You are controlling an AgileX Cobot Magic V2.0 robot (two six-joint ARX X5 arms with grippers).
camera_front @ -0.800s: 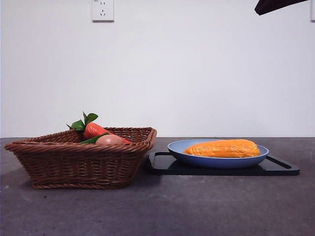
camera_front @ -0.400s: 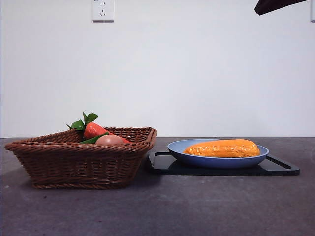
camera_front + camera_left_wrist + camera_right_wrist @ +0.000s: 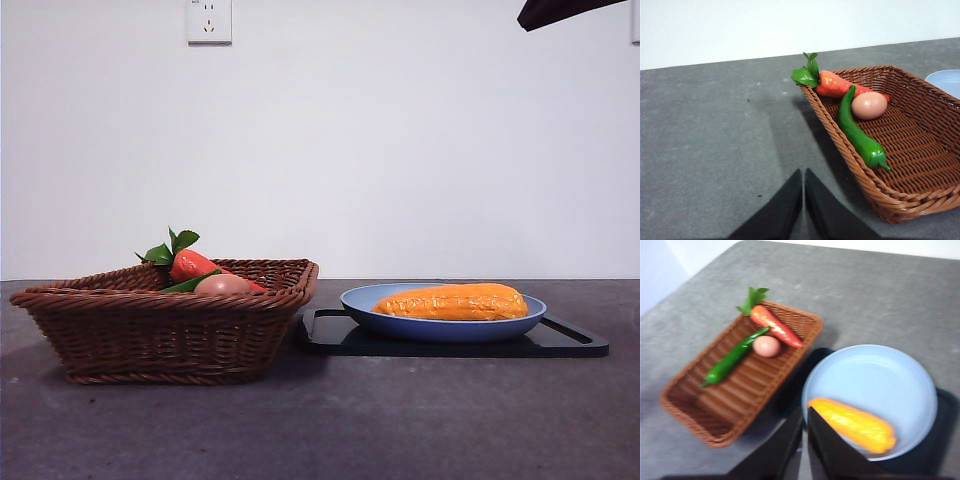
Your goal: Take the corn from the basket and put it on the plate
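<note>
The orange-yellow corn (image 3: 453,302) (image 3: 852,425) lies on the light-blue plate (image 3: 440,325) (image 3: 875,375), nothing holding it. To the plate's left stands the brown wicker basket (image 3: 165,325) (image 3: 920,150) (image 3: 740,390). My right gripper (image 3: 804,415) hangs high above the plate's near rim, shut and holding nothing; in the front view it shows only as a black tip (image 3: 560,10) at the top right corner. Over bare table beside the basket, away from the plate, my left gripper (image 3: 803,176) is shut and empty.
The plate rests on a flat black tray (image 3: 455,340) (image 3: 945,405). In the basket lie a red-orange carrot with green leaves (image 3: 837,85) (image 3: 775,325), a green pepper (image 3: 857,132) (image 3: 732,360) and a pinkish-tan egg (image 3: 869,105) (image 3: 766,346). A wall stands behind the table.
</note>
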